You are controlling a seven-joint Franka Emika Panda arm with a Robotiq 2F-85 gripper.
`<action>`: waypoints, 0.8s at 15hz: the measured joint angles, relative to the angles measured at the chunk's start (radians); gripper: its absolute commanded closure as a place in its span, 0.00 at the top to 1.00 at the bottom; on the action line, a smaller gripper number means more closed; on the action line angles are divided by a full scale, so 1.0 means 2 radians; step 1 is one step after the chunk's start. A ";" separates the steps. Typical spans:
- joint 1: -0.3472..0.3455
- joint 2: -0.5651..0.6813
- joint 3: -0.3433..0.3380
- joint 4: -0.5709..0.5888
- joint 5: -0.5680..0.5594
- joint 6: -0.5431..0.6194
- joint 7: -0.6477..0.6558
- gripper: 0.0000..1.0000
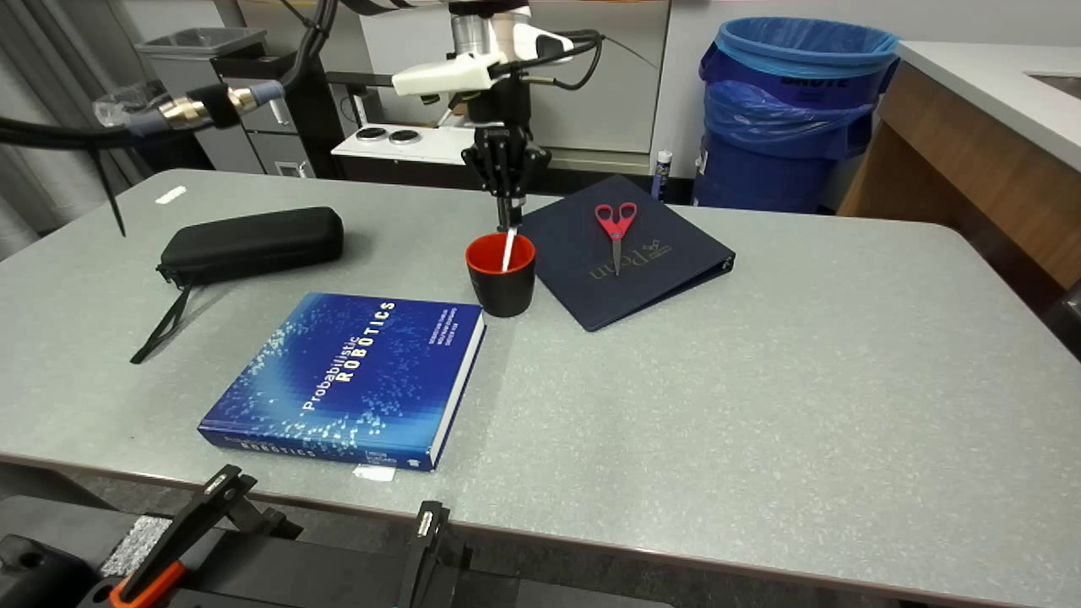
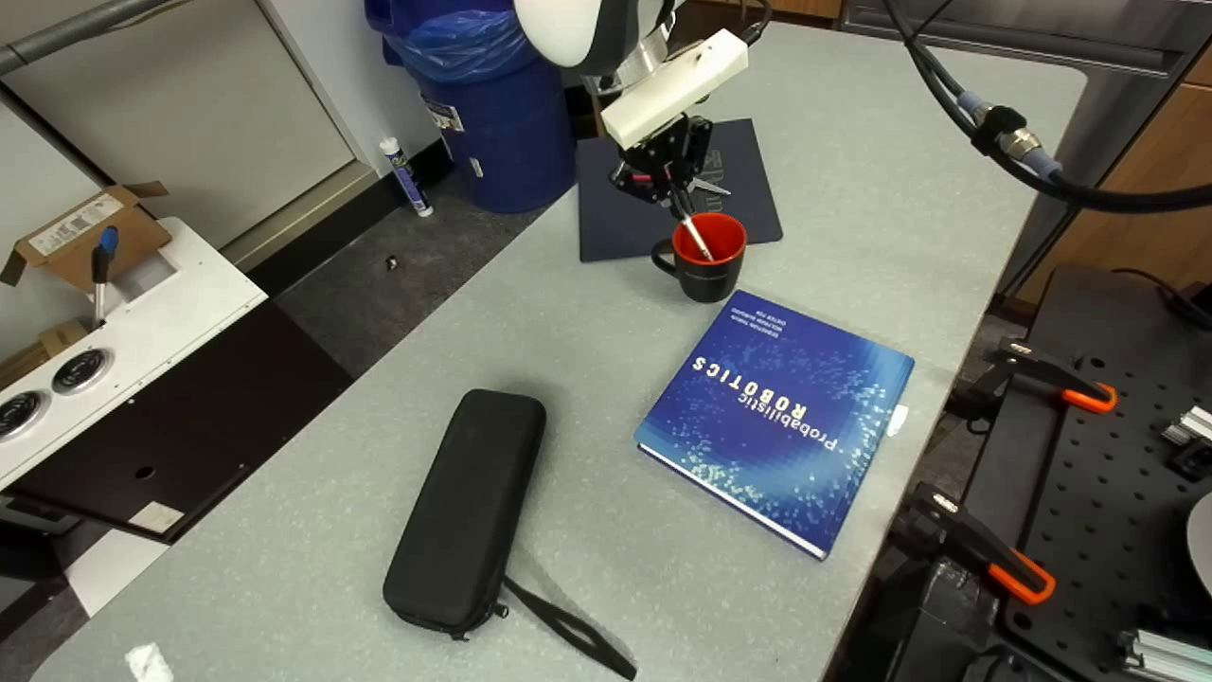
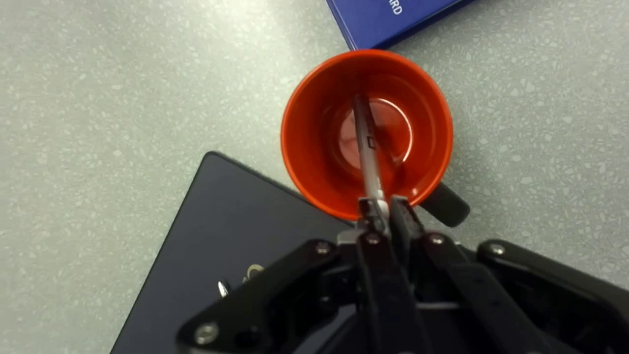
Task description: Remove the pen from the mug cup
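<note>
The mug cup [image 1: 504, 297], red inside and dark outside, stands upright on the table in both exterior views. The whitish-grey pen [image 1: 508, 252] leans inside it, with its lower part within the cup and its top at my fingertips. My gripper [image 1: 510, 221] points down just above the rim. In the wrist view, the fingertips [image 3: 385, 210] are closed around the pen's upper end, and the pen [image 3: 366, 142] runs down into the red mug [image 3: 307, 162]. The mug also shows in an exterior view [image 2: 708, 282] with its handle. The pen's very top is hidden between the fingers.
A navy binder [image 1: 562, 249] with red-handled scissors [image 1: 616, 226] on it lies close beside the mug. A blue book [image 1: 338, 380] lies near the mug's other side. A black case [image 1: 253, 245] with a strap lies farther off. A blue bin [image 1: 760, 160] stands beyond the table.
</note>
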 measured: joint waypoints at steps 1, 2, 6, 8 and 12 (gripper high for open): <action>0.000 -0.002 0.000 0.000 0.000 -0.002 -0.001 0.02; 0.000 -0.007 0.000 -0.001 0.000 -0.006 -0.004 0.02; 0.003 -0.071 0.000 -0.034 -0.003 -0.008 -0.021 0.02; 0.006 -0.123 0.002 -0.062 -0.006 -0.007 -0.031 0.02; 0.012 -0.198 0.025 -0.097 -0.001 -0.007 -0.059 0.02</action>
